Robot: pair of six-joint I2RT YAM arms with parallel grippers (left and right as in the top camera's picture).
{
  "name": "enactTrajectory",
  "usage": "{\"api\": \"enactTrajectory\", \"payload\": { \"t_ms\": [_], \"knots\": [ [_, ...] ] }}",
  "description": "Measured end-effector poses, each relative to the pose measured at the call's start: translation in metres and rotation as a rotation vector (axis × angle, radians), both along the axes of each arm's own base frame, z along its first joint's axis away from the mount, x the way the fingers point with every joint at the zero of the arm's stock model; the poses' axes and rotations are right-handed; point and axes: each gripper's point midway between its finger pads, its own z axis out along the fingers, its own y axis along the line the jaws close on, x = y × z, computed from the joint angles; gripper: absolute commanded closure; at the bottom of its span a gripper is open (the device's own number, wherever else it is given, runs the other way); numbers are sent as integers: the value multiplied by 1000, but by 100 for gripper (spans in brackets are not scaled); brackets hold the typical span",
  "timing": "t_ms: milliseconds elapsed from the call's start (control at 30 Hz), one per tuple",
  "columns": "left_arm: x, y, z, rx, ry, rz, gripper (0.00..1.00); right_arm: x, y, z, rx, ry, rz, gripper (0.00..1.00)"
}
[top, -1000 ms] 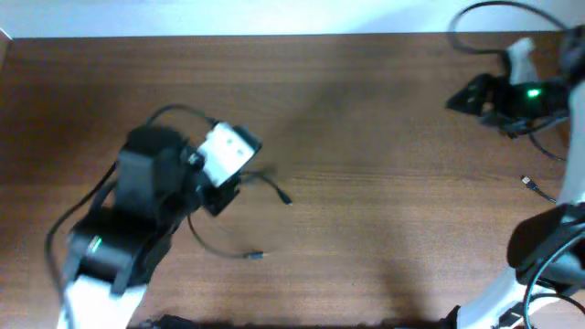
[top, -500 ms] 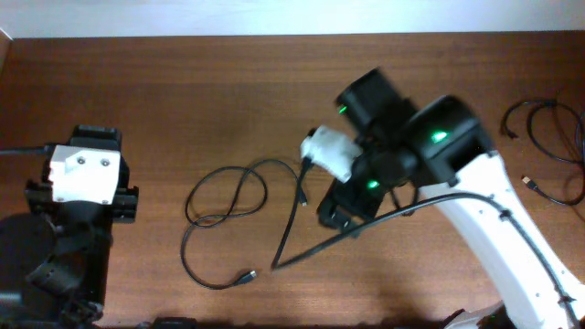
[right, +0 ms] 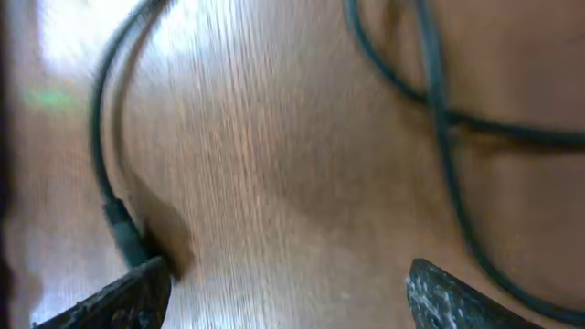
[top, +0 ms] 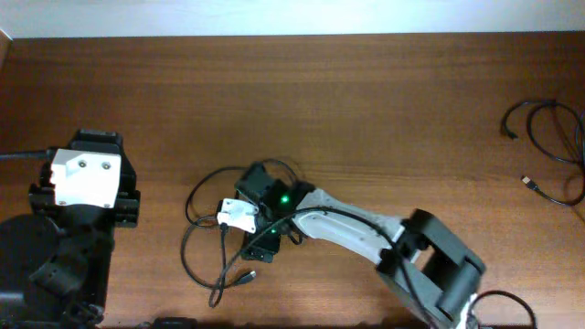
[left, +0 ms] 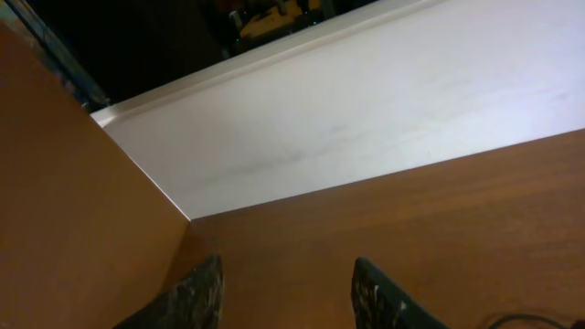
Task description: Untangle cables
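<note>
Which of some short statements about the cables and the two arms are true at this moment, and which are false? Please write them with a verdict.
1. The right fingers are low over the tangled cables in the middle of the table. True.
2. The left fingers hold a cable. False: they are open with nothing between them.
3. A second bunch of cables lies near the table edge on the right arm's side. True.
4. The right fingers are shut on a cable. False: they stand apart, with bare wood between them.
</note>
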Motion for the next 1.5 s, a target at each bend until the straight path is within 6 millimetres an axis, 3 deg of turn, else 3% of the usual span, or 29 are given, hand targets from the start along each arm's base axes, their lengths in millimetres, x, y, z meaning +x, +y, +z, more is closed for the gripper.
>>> {"api": "enactTrajectory", "payload": {
  "t_ms": [33, 100, 167, 233, 300, 367, 400, 567, 633, 700, 733, 767, 800, 1033, 1067, 1100, 1133, 1167, 1233, 1267, 1333, 1400, 1467, 1500],
  "knots": [
    [0, 0, 0, 0, 1, 0, 54, -3, 0, -16, -12, 30, 4, 13],
    [0, 0, 0, 0, 1, 0, 54, 4, 13, -11, 49, -5, 16, 16],
    [0, 0, -1, 0, 2, 0, 54, 10, 23, -6, 98, -35, 17, 4],
    [0, -3, -1, -3, 2, -18, 54, 15, 35, 1, 157, -39, 1, 2],
    [1, -5, -1, -6, 2, -30, 55, 2, 44, 10, 225, 37, 29, 2],
    [1, -6, -1, -7, 2, -33, 55, -22, 57, 33, 360, 161, 122, 1],
    [1, -6, -1, -7, 2, -33, 55, -21, 59, 33, 362, 148, 121, 1],
    [1, -6, -1, -7, 2, -34, 55, 31, 43, 6, 189, -209, 94, 0],
    [1, -6, -1, -7, 2, -34, 55, 38, 41, 3, 171, -253, 101, 11],
    [1, -6, -1, -7, 2, -33, 55, 38, 38, -14, 137, -245, 103, 22],
    [1, -6, -1, -7, 2, -36, 55, 37, 36, -22, 125, -239, 108, 44],
    [1, -9, -1, -10, 3, -52, 55, 37, 37, -24, 128, -240, 113, 80],
    [1, -10, -1, -12, 2, -60, 55, 38, 37, -24, 128, -243, 115, 96],
    [0, -12, -4, -13, 16, -67, 55, 28, 33, -16, 122, -143, 36, 96],
    [0, -12, -4, -14, 17, -71, 55, 28, 34, 4, 147, -152, 27, 96],
    [0, -12, -4, -14, 17, -72, 55, 32, 36, 69, 246, -233, 10, 96],
    [1, -13, -5, -15, 22, -74, 55, 38, 33, 121, 324, -317, -17, 96],
    [0, -13, -7, -15, 27, -75, 56, 58, 11, 201, 419, -457, -174, 96],
    [0, -18, -10, -21, 41, -102, 60, 91, -48, 277, 466, -627, -419, 96],
    [-1, -26, -14, -35, 57, -150, 61, 97, -86, 294, 439, -659, -507, 96],
    [-6, -43, -27, -62, 113, -246, 70, 97, -125, 333, 467, -761, -614, 96],
    [-9, -62, -34, -97, 151, -353, 79, 94, -130, 331, 455, -739, -638, 96],
    [-2, -90, -59, -148, 279, -509, 86, 85, -125, 322, 458, -676, -608, 96],
    [1, -103, -83, -162, 393, -593, 87, 81, -124, 316, 445, -649, -593, 96]
  ]
}}
